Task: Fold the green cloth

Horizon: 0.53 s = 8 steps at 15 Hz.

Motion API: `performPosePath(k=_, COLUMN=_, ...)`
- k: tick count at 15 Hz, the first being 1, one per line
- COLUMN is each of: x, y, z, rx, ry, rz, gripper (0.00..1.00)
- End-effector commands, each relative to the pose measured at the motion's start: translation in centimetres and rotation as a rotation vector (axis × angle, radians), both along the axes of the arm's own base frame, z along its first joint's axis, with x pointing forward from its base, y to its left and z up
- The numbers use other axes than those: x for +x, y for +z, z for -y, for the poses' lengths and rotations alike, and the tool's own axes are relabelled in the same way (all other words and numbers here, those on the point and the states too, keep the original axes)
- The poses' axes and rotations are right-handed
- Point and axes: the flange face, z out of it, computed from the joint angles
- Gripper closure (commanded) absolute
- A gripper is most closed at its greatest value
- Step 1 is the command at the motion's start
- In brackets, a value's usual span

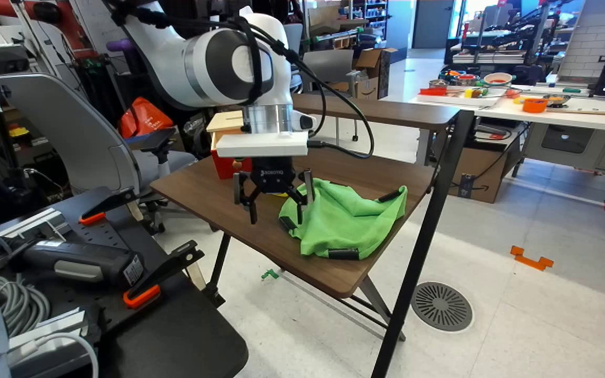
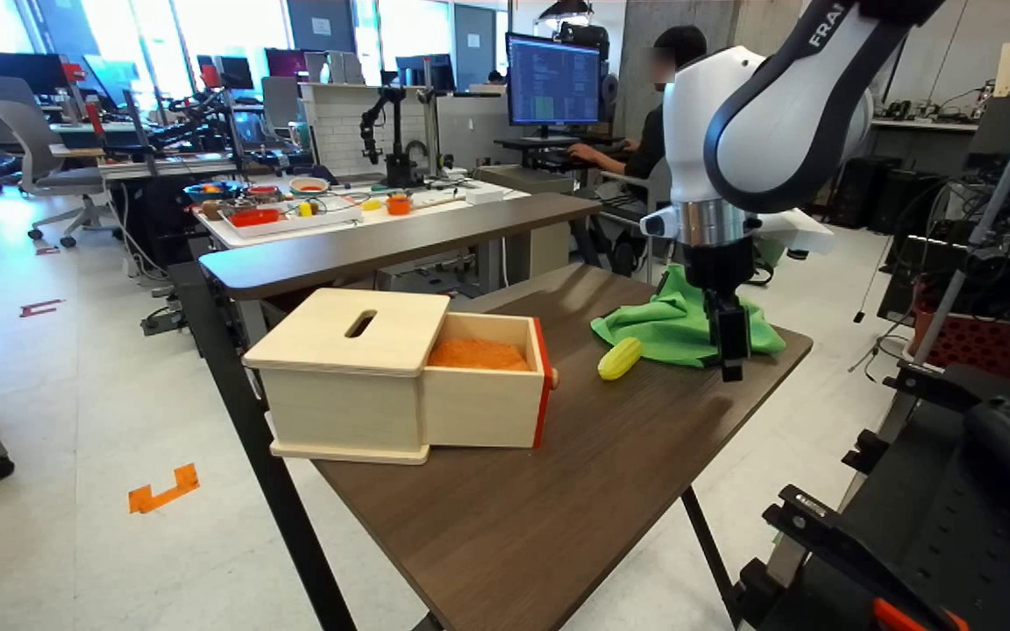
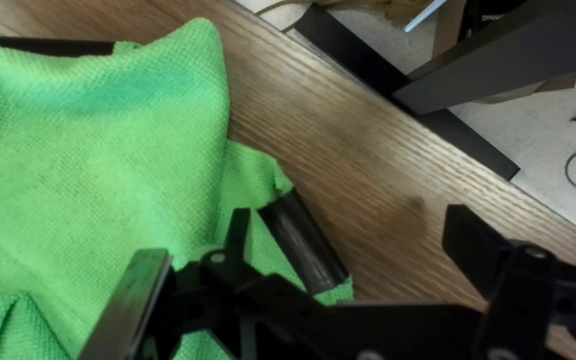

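The bright green cloth (image 1: pixel 347 215) lies rumpled on the brown table. It shows in both exterior views, also here (image 2: pixel 667 326), and fills the left of the wrist view (image 3: pixel 113 160). Black strips are fixed along its edges; one strip (image 3: pixel 303 242) shows between my fingers in the wrist view. My gripper (image 1: pixel 276 216) is open, with nothing held, above the table at the cloth's edge. In the wrist view (image 3: pixel 348 220) one finger is over the cloth and the other over bare wood. The gripper hides part of the cloth in an exterior view (image 2: pixel 729 368).
A yellow banana-like object (image 2: pixel 620 359) lies beside the cloth. A wooden box (image 2: pixel 343 407) with an open drawer (image 2: pixel 483 407) stands on the table (image 2: pixel 505 517). A raised shelf (image 2: pixel 417 241) and a black post (image 1: pixel 423 236) border the table. A black cart (image 1: pixel 176 325) stands nearby.
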Motion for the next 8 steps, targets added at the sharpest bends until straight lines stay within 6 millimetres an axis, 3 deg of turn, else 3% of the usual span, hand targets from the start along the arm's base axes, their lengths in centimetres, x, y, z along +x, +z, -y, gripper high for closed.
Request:
performPosePath(k=1, x=1.3, y=-1.0, z=0.7, rx=0.006, ry=0.011, rz=-0.022, gripper=0.28)
performPosePath(k=3, x=1.5, y=-1.4, z=0.6, rx=0.005, ry=0.024, rz=-0.026, gripper=0.36)
performPosePath(k=8, x=0.8, y=-0.6, z=-1.4, rx=0.014, ry=0.093, rz=-0.037, gripper=0.73)
